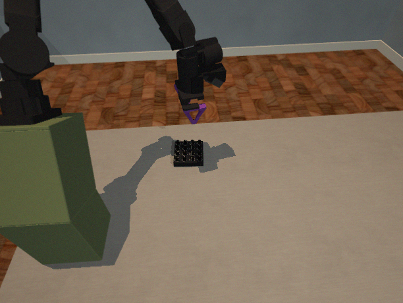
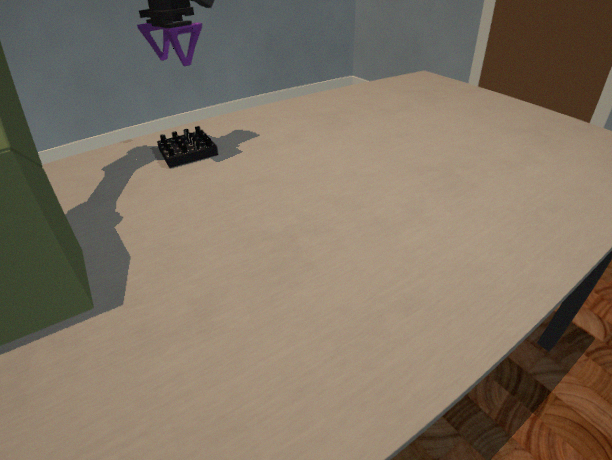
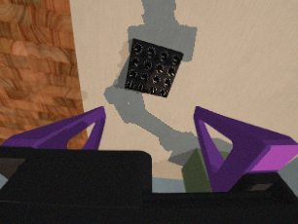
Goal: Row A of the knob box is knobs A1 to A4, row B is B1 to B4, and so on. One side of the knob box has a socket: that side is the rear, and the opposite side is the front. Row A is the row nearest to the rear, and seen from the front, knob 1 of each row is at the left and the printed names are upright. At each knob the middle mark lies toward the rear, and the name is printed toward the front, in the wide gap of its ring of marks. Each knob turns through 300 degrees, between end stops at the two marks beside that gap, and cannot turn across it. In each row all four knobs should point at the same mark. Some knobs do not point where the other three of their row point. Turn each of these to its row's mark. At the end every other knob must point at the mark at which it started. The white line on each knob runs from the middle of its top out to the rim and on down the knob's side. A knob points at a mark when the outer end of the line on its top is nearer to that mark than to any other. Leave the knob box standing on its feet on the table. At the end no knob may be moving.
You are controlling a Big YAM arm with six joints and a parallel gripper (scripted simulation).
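Observation:
The knob box (image 1: 188, 153) (image 2: 187, 145) (image 3: 154, 67) is a small black square box with a grid of black knobs. It stands on the beige table (image 1: 263, 204) (image 2: 325, 225) near its far edge. The knob lines and marks are too small to read. My gripper (image 1: 194, 115) (image 2: 172, 45) (image 3: 149, 111) has purple triangular fingers and is open and empty. It hangs high above the box, a little toward the table's far edge. In the wrist view the box lies ahead of the fingers, turned a little askew.
A large green block (image 1: 39, 184) (image 2: 30, 240) (image 3: 195, 170) stands at the table's left, by the arm's base. The arm's shadow (image 1: 132, 178) falls across the table beside the box. Wooden floor (image 1: 296, 82) lies beyond the far edge.

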